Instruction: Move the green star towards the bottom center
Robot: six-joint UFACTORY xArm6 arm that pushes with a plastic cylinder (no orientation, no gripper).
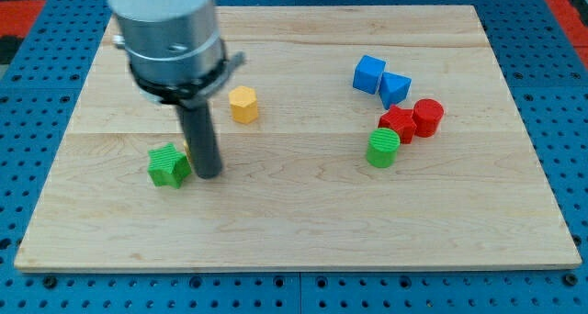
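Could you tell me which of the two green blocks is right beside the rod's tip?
The green star at the view's left touches my tip; the green cylinder sits far right.

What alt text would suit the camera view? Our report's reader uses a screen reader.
My tip rests against the right side of the green star at the wooden board's left. A yellow block sits above; two blue blocks, two red blocks and a green cylinder cluster right.

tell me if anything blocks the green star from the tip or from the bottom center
Nothing visible does. My tip sits right against the green star on its right side, with no block between them. The board from the star down to the bottom center is bare; the yellow block lies above.
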